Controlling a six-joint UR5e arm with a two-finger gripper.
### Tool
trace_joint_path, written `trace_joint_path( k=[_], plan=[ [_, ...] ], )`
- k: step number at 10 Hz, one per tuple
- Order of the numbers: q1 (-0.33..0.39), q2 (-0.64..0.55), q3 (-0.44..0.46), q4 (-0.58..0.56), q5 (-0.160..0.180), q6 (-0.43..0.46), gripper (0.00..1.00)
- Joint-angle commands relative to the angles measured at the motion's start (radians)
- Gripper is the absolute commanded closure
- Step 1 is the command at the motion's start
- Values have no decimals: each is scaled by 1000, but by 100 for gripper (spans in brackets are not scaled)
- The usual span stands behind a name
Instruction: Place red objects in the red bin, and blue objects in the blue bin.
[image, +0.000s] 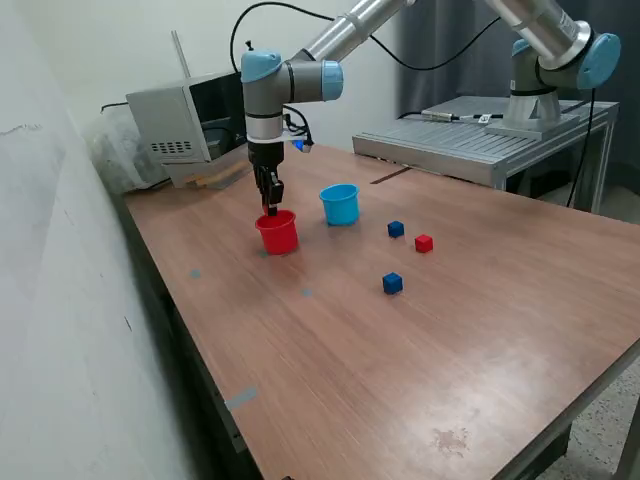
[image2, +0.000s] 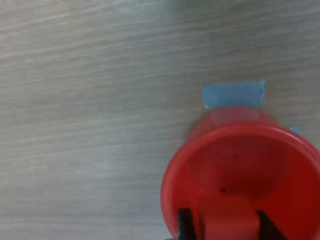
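Note:
My gripper (image: 270, 207) hangs straight over the red cup (image: 278, 233), fingertips at its rim. In the wrist view the gripper (image2: 225, 229) is shut on a small red cube (image2: 227, 217), held above the open mouth of the red cup (image2: 240, 165). The light blue cup (image: 340, 204) stands just to the exterior view's right of the red cup. A second red cube (image: 424, 243) lies on the table beside a dark blue cube (image: 396, 229). Another dark blue cube (image: 392, 284) lies nearer the front.
A grey box-like appliance (image: 185, 122) stands at the table's back corner and a slatted metal platform (image: 470, 140) holds a second arm's base at the back right. A blue tape strip (image2: 234, 94) is stuck to the wooden table (image: 400, 370) beside the red cup. A wall runs along the exterior view's left.

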Motion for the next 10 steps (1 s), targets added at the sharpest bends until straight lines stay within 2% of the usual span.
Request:
trace_joint_path(
  k=[1,4,6,8,10],
  plan=[
    [8,3,16,5,0,-2,0],
    [53,-4,30,7,-3,-3,0],
    [94,-133,45,28,-6,6,0],
    [181,-213,50,86,-6,9,0],
    [231,-270,127,91,1,12,0]
  ],
)
